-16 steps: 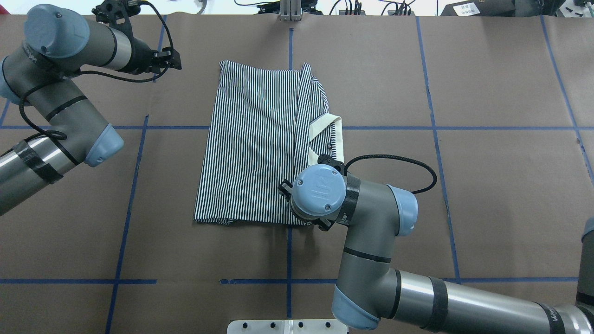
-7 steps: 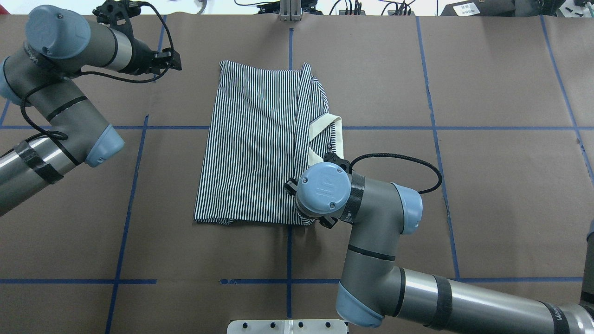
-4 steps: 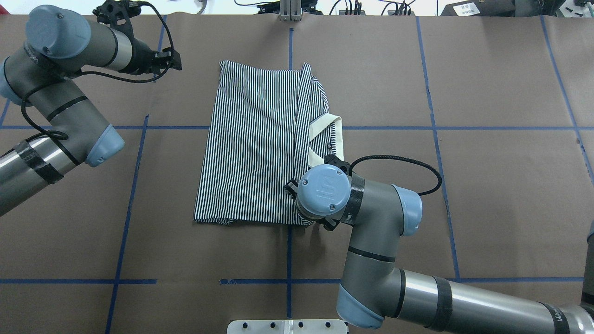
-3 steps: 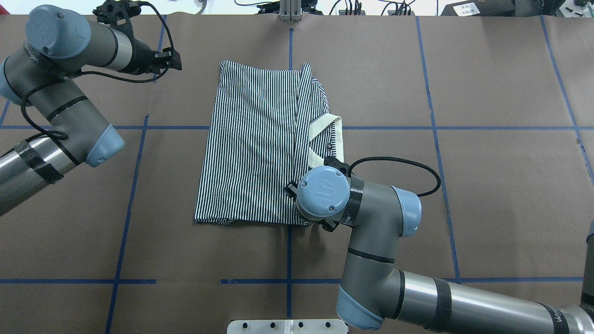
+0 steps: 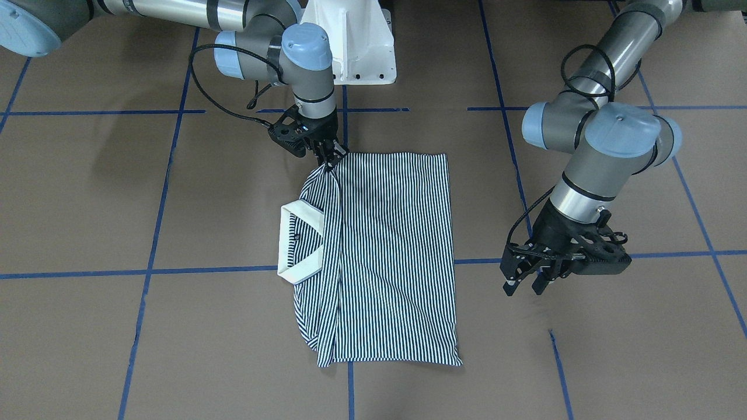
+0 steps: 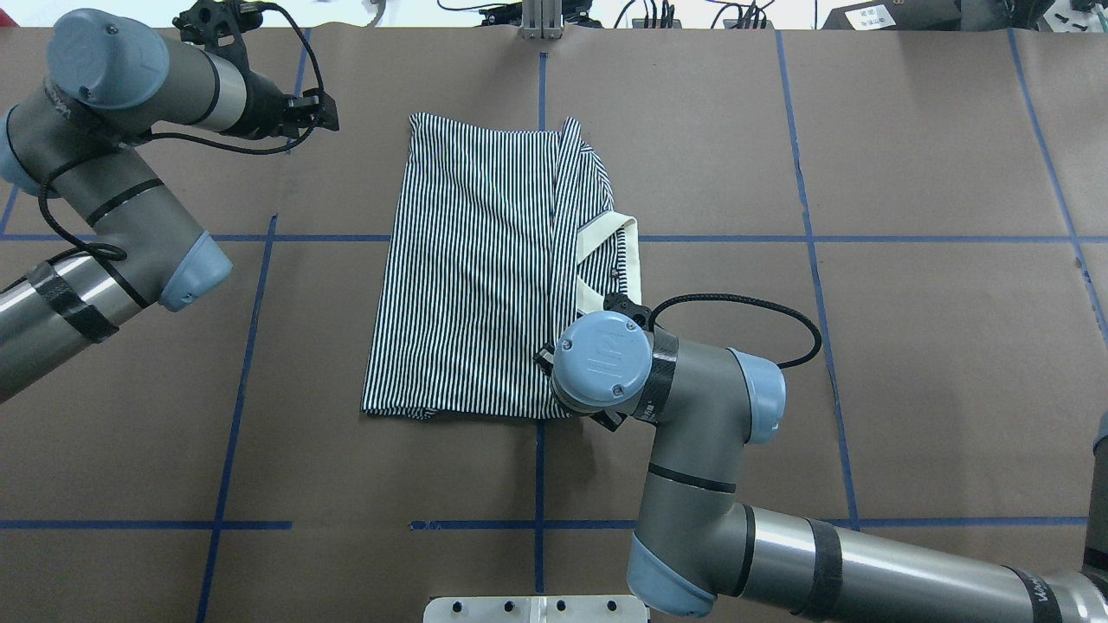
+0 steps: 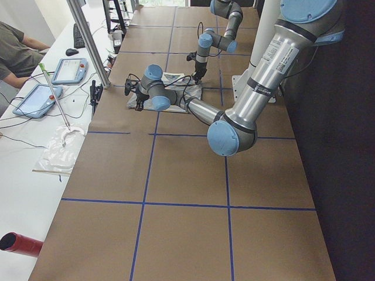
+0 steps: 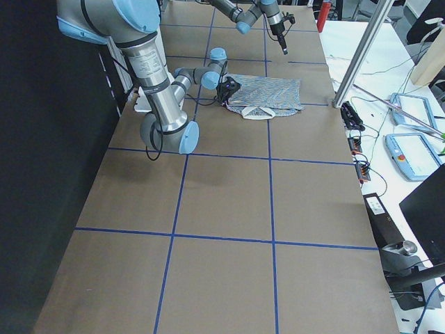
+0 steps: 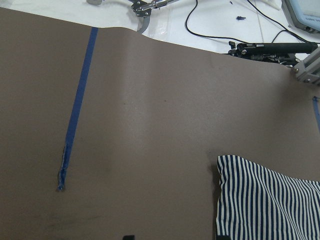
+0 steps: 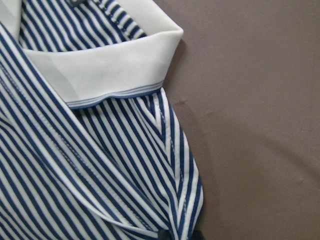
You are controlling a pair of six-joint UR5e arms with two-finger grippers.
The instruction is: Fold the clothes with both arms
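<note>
The striped polo shirt [image 5: 391,251] lies folded lengthwise on the brown table, its cream collar [image 5: 300,242] toward my right side. My right gripper [image 5: 330,158] is closing on the shirt's corner nearest the robot base, beside the collar. In the overhead view the right wrist [image 6: 602,363] hides that gripper over the shirt [image 6: 467,277]. The right wrist view shows the stripes [image 10: 75,165] and collar [image 10: 100,65] close up. My left gripper [image 5: 522,286] is open and empty, above bare table beside the shirt's far corner [image 9: 270,200].
The white pedestal base [image 5: 356,41] stands at the table's near edge. Blue tape lines [image 6: 260,294] cross the brown table. An operator [image 7: 17,52] and tablets [image 7: 64,70] are at a side bench beyond the far edge.
My right wrist has lowered slightly at the shirt's near corner. The left arm and the shirt have not visibly moved.
</note>
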